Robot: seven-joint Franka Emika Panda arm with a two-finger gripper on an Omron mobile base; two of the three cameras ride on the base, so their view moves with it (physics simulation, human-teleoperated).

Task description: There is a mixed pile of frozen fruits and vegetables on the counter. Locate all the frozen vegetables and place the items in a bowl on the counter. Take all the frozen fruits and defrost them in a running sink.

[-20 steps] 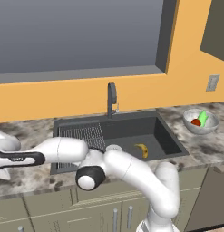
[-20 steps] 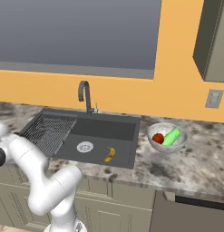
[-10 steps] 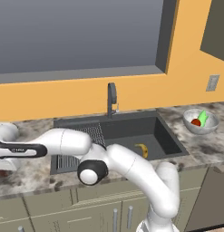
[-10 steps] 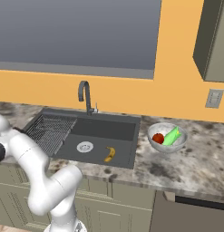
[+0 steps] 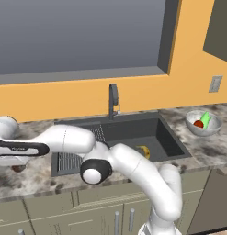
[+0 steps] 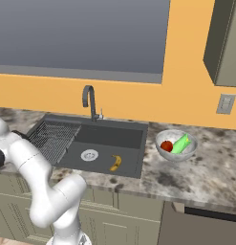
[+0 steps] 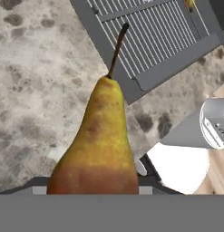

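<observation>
Left base view: a speckled counter (image 5: 36,176) runs under an orange wall and a grey window, with the dark sink (image 5: 133,135) set into it. The banana (image 5: 143,150) lies in the basin; the bowl (image 5: 203,123) at the right holds the tomato (image 5: 198,123) and the green vegetable (image 5: 206,118). The arm reaches far left.

Right base view: the banana lies beside the round drain (image 6: 89,154).

Hand view: the gripper (image 7: 93,186) clasps a yellow-brown pear (image 7: 97,149) between its fingers, above the counter beside the drain rack (image 7: 149,36).
</observation>
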